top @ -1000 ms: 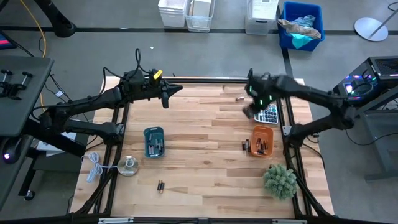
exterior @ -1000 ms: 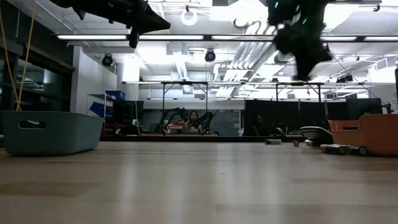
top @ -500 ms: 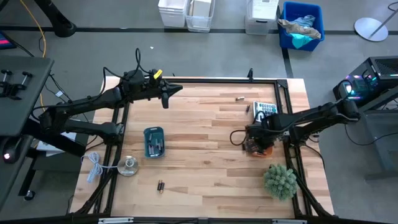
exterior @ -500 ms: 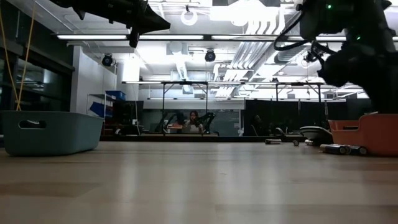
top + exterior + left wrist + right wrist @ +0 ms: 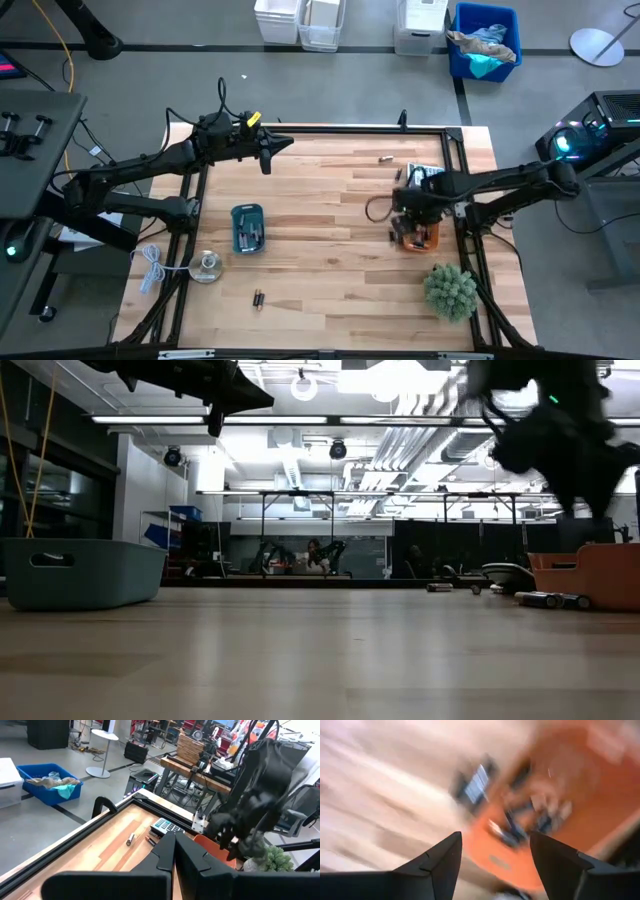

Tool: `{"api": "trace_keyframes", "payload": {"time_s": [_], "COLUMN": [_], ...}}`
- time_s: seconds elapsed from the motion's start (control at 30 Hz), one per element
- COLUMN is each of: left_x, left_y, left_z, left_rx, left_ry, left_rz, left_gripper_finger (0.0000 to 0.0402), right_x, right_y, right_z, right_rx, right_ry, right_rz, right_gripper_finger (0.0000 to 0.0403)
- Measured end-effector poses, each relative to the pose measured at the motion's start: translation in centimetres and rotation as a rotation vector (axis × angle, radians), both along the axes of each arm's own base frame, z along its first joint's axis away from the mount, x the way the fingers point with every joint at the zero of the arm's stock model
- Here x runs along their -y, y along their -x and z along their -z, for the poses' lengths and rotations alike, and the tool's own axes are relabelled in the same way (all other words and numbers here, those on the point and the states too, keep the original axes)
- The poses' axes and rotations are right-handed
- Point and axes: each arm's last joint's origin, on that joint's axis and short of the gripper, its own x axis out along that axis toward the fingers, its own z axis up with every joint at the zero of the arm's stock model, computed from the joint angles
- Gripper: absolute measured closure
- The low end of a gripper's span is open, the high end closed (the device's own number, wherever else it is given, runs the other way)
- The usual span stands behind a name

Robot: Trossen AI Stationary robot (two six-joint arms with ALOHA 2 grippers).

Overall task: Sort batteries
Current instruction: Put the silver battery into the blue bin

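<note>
My right gripper [image 5: 402,224] hovers open over the left end of the orange tray [image 5: 427,241], which holds several batteries [image 5: 530,815]; the right wrist view [image 5: 495,840] shows nothing between its fingers. More batteries lie on the table just outside that tray [image 5: 550,600]. The blue tray [image 5: 247,228] holds several batteries too. Loose batteries lie at the far side [image 5: 384,158] and near the front edge [image 5: 257,297]. My left gripper [image 5: 268,152] waits shut, high above the table's far left [image 5: 174,837].
A grey calculator [image 5: 430,176] lies at the far right beside the table frame. A green plant [image 5: 450,290] stands at the near right corner. A white cable [image 5: 150,268] and a round object [image 5: 206,266] lie at the near left. Bare wood lies between the trays.
My right gripper has gone from beside the calculator toward the table's near edge and now hangs over the orange tray; in the last half second it has risen a little and drawn slightly back toward the far edge.
</note>
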Motion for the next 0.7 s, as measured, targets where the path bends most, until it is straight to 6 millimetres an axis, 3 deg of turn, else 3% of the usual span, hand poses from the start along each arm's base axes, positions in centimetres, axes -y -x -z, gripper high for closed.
{"api": "trace_keyframes", "payload": {"time_s": [0.13,0.27,0.37,0.5,0.6,0.7], "left_x": [0.0,0.0,0.0,0.0,0.0,0.0], "left_y": [0.0,0.0,0.0,0.0,0.0,0.0], "left_z": [0.0,0.0,0.0,0.0,0.0,0.0], "left_rx": [0.0,0.001,0.011,0.031,0.036,0.036], "left_ry": [0.0,0.002,0.031,0.099,0.115,0.118], "left_rz": [0.0,0.0,-0.005,-0.014,-0.009,-0.009], "left_gripper_finger": [0.0401,0.0402,0.0402,0.0401,0.0402,0.0402], "right_x": [3.0,9.2,14.5,19.8,22.2,23.0], "right_y": [-1.8,-3.4,-4.7,-5.0,-4.7,-4.6], "right_z": [-3.0,-2.7,-0.8,3.5,6.4,8.4], "right_rx": [0.147,0.21,0.257,0.223,0.203,0.175], "right_ry": [0.213,0.354,0.395,0.337,0.228,0.135], "right_rz": [0.132,0.291,0.398,0.634,0.789,0.86], "right_gripper_finger": [0.0178,0.0189,0.0197,0.0201,0.0202,0.0202]}}
